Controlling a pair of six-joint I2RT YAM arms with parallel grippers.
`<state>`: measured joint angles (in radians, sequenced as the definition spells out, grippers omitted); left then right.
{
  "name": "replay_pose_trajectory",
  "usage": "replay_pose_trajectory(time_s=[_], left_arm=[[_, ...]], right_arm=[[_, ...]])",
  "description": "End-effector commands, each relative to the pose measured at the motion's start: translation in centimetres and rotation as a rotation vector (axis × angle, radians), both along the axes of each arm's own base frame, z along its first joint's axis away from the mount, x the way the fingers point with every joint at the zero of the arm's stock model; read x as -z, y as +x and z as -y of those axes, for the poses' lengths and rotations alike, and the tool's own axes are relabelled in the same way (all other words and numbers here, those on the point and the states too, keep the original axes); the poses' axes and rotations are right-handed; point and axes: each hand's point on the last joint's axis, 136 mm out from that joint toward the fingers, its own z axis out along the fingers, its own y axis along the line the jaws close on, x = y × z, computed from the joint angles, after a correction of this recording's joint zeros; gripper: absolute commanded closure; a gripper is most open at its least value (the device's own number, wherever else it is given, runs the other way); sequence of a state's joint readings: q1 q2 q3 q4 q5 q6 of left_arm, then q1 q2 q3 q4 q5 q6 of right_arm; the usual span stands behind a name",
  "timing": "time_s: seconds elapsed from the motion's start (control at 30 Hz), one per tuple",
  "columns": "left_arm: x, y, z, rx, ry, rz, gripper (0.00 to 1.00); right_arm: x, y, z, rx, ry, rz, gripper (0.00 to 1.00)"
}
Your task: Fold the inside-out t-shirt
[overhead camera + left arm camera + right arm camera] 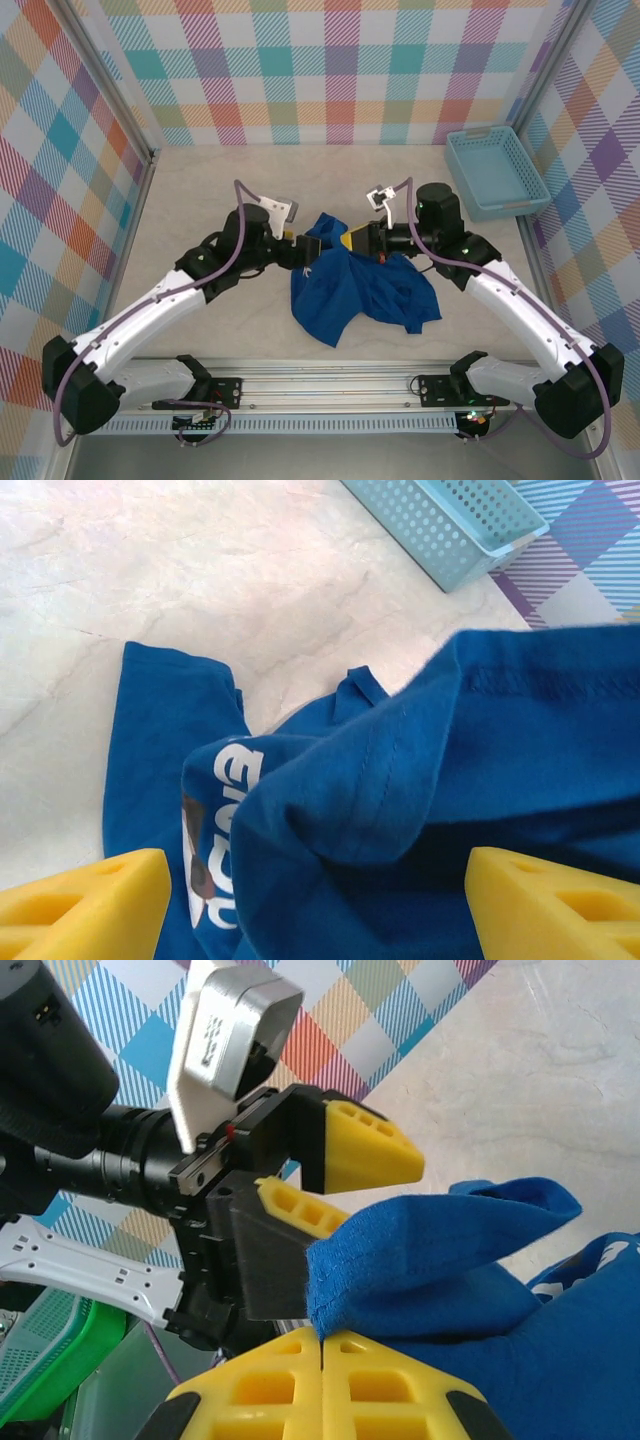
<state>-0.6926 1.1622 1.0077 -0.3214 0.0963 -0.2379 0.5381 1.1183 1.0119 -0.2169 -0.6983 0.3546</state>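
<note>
Your table (200, 190) carries the inside-out t-shirt (365, 290) in a crumpled heap at its centre, between the two arms, where either can reach it. The light-blue basket (495, 175) sits well apart at the far right. Your right gripper (322, 1338) has its fingers pressed together on a raised fold of stitched edge, apparently offering it across. Your left gripper (315, 865) faces it spread wide, with cloth between its fingers but not yet pinched. White print (232, 780) shows on the cloth below.
</note>
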Motion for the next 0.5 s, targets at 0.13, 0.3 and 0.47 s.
replay_pose_trajectory(time_s=[0.13, 0.3, 0.47], left_arm=[[1.1, 2.6, 1.3, -0.022, 0.087, -0.013, 0.28], [0.1, 3.9, 1.1, -0.075, 0.063, 0.011, 0.56], [-0.7, 3.8, 1.5, -0.049, 0.022, 0.007, 0.8]], right_arm=[[-1.7, -1.8, 0.0, -0.067, 0.051, 0.088, 1.0], [-0.8, -1.7, 0.5, -0.035, 0.004, 0.097, 1.0], [0.0, -1.6, 0.8, -0.015, -0.02, 0.104, 1.0]])
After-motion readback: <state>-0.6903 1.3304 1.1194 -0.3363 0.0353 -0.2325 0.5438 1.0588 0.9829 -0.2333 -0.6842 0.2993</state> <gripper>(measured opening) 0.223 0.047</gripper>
